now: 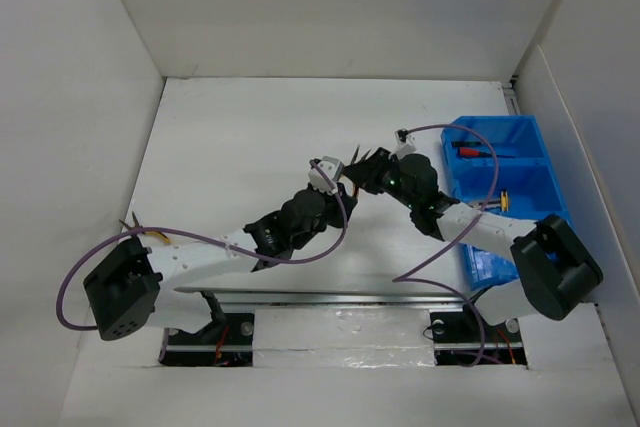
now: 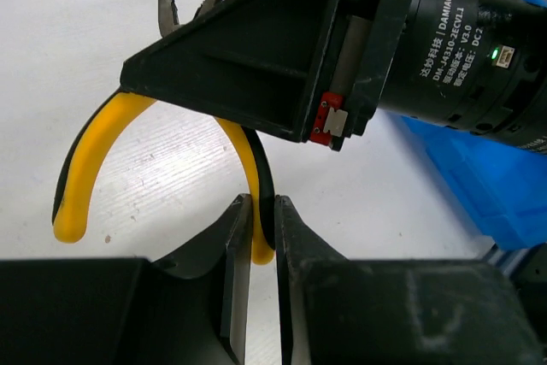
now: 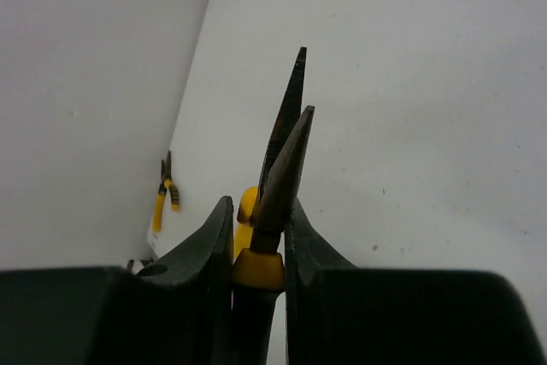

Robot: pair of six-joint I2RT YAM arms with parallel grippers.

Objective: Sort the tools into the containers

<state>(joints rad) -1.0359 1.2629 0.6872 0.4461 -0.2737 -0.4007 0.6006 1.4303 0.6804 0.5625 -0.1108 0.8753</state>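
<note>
1. Where its fingers pinch one yellow handle of the pliers [image 2: 94,138], the left end effector [image 2: 261,211] is clamped tight.
2. The right end effector [image 3: 256,220] is clamped on the same pliers just below the steel nose, which points to 12 o'clock in its wrist view.
3. These pliers are over the white worktop [image 1: 240,147], at 9 o'clock of the blue bin [image 1: 530,182] and outside it.
4. The second pliers [image 3: 165,190] lie at the foot of the wall [image 3: 85,83], toward 9 o'clock in the right wrist view.
5. A red-handled screwdriver [image 1: 468,153] lies in the bin's far compartment.
</note>
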